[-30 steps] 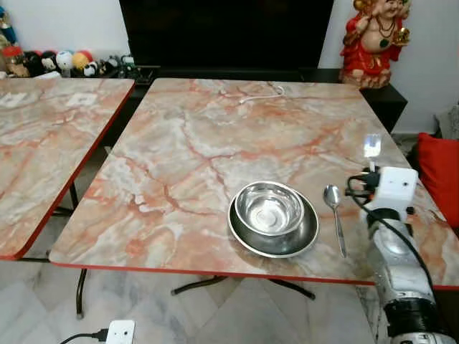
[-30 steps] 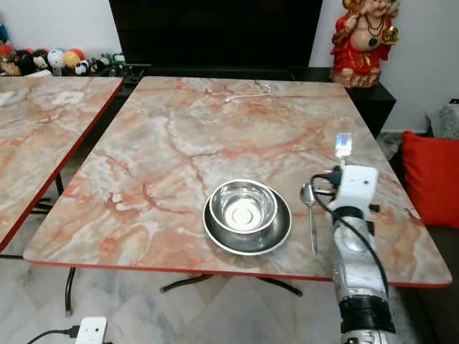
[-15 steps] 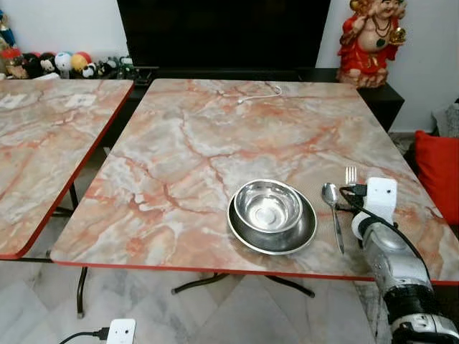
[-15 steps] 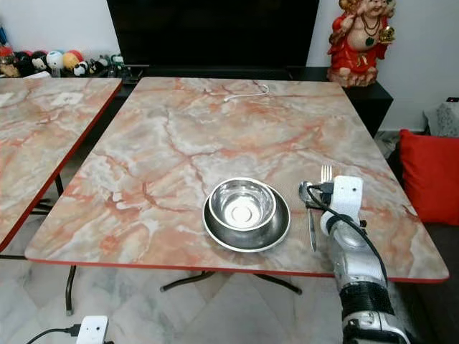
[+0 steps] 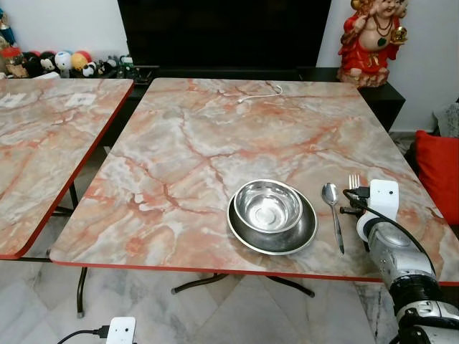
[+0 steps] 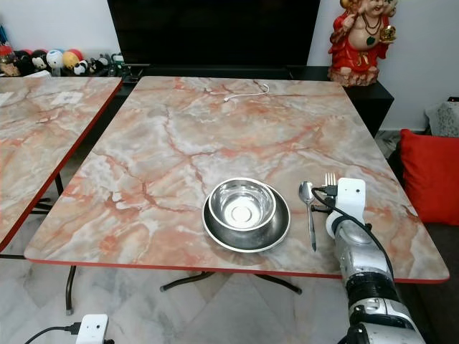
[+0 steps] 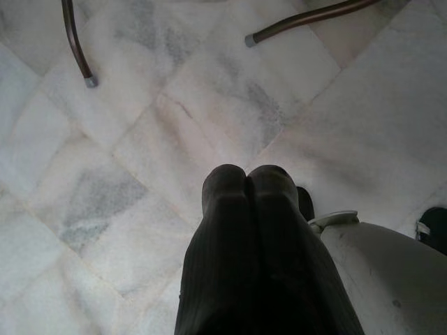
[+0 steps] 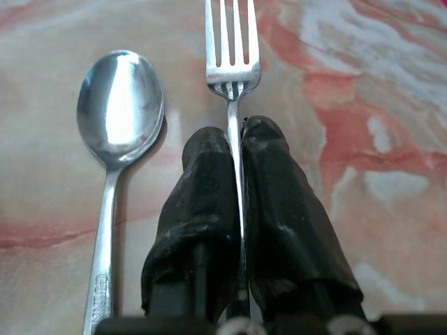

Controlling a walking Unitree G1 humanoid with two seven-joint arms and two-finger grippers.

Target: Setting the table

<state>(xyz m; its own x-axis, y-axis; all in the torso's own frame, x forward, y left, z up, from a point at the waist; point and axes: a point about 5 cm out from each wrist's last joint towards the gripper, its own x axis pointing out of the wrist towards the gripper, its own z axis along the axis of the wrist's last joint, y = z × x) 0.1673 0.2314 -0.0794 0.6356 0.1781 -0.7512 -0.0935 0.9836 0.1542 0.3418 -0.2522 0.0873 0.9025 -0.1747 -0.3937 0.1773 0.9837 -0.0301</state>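
Observation:
A steel bowl (image 5: 269,206) sits in a steel plate (image 5: 272,240) near the front edge of the marble table (image 5: 215,136). A spoon (image 5: 334,215) lies just right of the plate. My right gripper (image 8: 234,136) is shut on a fork (image 8: 232,49), whose tines (image 5: 353,181) point away from me, low over the table right beside the spoon (image 8: 119,112). My left gripper (image 7: 246,183) is shut on nothing and hangs over the floor.
A second marble table (image 5: 43,136) stands to the left. A white cable (image 5: 259,94) lies at the far edge of the table. A red statue (image 5: 373,39) stands at the back right and a red cushion (image 5: 437,172) to the right.
My right arm has come down and pulled back, bringing the fork from raised above the table to low beside the spoon. Bowl, plate and spoon have stayed put.

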